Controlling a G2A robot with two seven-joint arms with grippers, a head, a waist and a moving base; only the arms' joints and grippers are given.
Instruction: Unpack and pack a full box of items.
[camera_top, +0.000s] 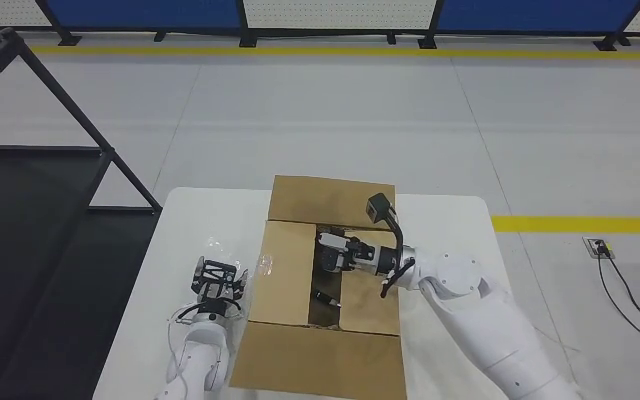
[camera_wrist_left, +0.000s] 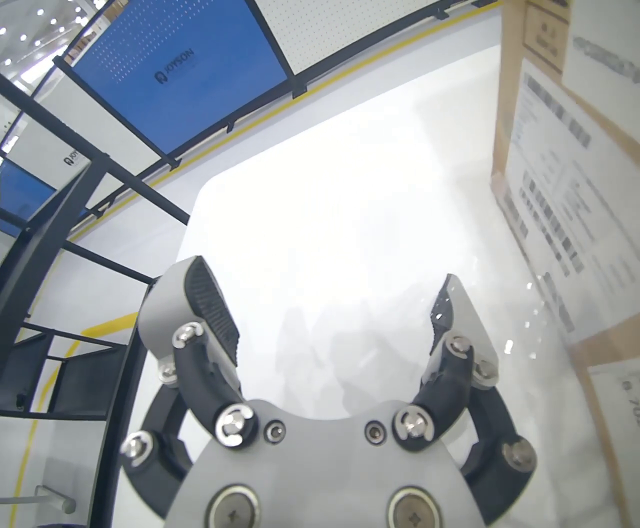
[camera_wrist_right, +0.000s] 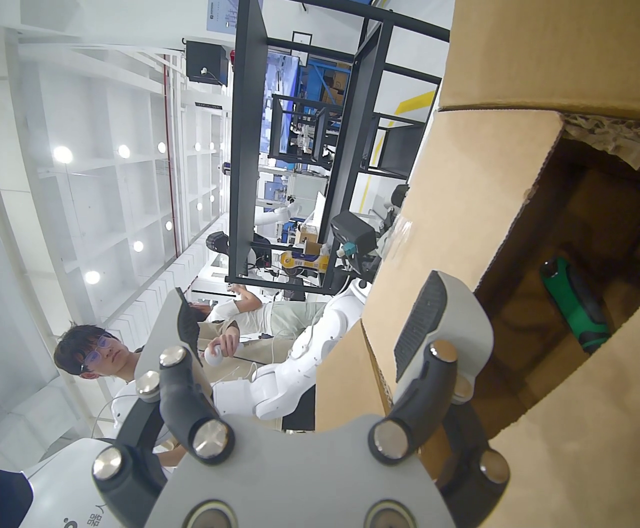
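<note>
Holding, right hand (camera_wrist_right: 305, 320): nothing; pads spread wide apart, one of them over the edge of a box flap.
Holding, left hand (camera_wrist_left: 327, 305): nothing; pads likewise spread wide.
Container: large brown cardboard box (camera_top: 330, 195), two end flaps folded outward, the two side flaps lying inward over the box, stood mid-way across the white worktop (camera_top: 200, 220).
Item: green-and-black elongated object (camera_wrist_right: 575, 305), lay on its side low inside the box, partly hidden by a flap.
Packing: crumpled brown packing paper (camera_wrist_right: 600, 135), sat at the box's inner edge.
Loose: clear plastic film (camera_top: 262, 264), lay on the worktop just beside the box.
Key relation: the item lay below and beyond the right hand, which was over the opening.
Long axis: roughly level with the box floor; its heading against the pads could not be told.
Nearer arm: right, by judgement; the left hand was outside, with the box wall between it and the item.
Next need, judged: a descent through the opening, clear of the flap.
</note>
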